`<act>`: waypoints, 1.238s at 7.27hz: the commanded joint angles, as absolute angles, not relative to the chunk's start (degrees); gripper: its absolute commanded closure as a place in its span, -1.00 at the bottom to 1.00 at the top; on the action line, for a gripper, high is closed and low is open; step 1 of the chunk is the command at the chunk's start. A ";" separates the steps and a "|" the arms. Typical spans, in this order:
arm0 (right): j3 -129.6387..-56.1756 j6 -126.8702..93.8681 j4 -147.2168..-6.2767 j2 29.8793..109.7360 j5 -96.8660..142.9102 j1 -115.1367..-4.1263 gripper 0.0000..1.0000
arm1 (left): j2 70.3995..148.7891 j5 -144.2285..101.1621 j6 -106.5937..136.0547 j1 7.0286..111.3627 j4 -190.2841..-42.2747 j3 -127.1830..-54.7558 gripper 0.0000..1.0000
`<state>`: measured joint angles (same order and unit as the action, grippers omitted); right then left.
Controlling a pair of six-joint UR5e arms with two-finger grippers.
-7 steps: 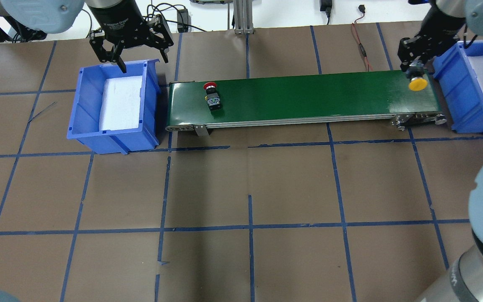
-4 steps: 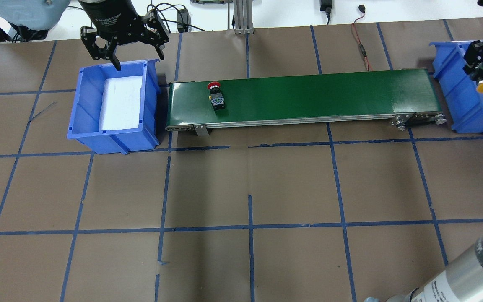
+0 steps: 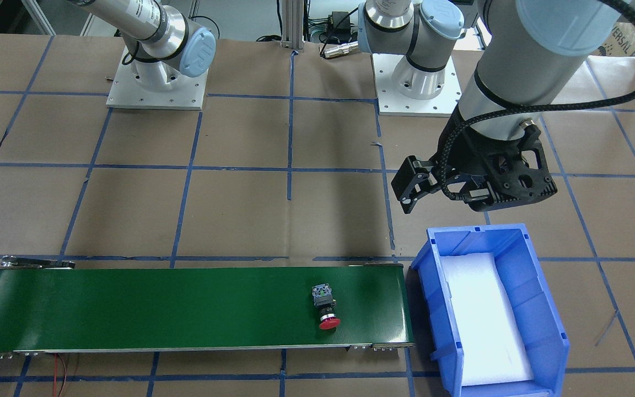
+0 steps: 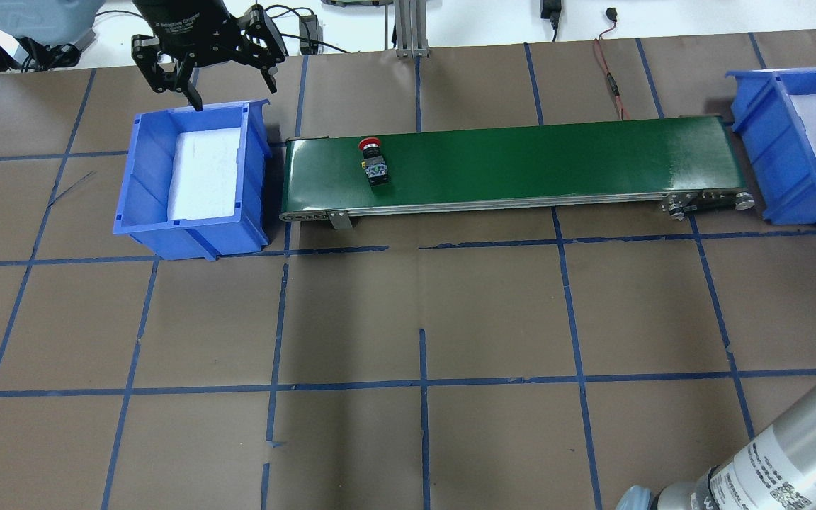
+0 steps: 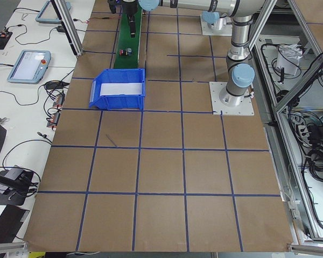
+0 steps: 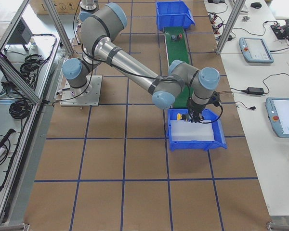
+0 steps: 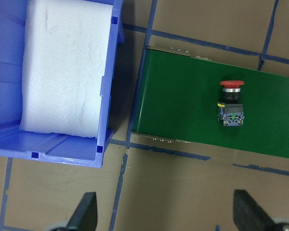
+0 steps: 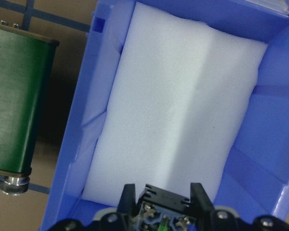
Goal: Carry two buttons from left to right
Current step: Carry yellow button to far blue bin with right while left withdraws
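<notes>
Left gripper: we are seeing the black two-finger left gripper (image 4: 232, 83) hanging high near the left-hand blue plastic bin (image 4: 125, 191), jaws spread wide and gripping nothing. Its fingertips (image 7: 88, 210) are showing far apart at the lower edge of its wrist view.

Right gripper: the black two-finger right gripper (image 8: 162, 192) is clamping the yellow mushroom-cap push button (image 6: 181, 116). In its wrist view we are seeing the button's grey contact block (image 8: 162, 215) pinched between the two fingers (image 8: 127, 195).

Yellow button's place: it is hanging in that grip over the right-hand blue plastic bin (image 6: 221, 140), above the white foam liner (image 8: 183, 110).

Red button's place: the red-cap push button with a black body (image 4: 374, 161) is lying on its side on the long green conveyor belt (image 4: 557, 159). It is sitting toward the end beside the left-hand bin, cap pointing away from the robot, well apart from both grippers.

Belt: it is stretching between the two bins, one end just beside each.

Left bin's lining: a white foam pad (image 7: 62, 72) is covering its floor.

Table: we are looking at a brown paper-covered table (image 4: 493, 312) crossed by blue tape lines, with bins and belt resting on it.
</notes>
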<state>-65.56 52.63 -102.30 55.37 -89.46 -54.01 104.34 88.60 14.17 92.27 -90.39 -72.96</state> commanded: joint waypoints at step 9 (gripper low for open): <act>-65.57 53.17 -108.10 46.41 -89.21 -53.44 0.82 | 104.76 89.38 9.05 91.67 -90.18 -73.56 -1.00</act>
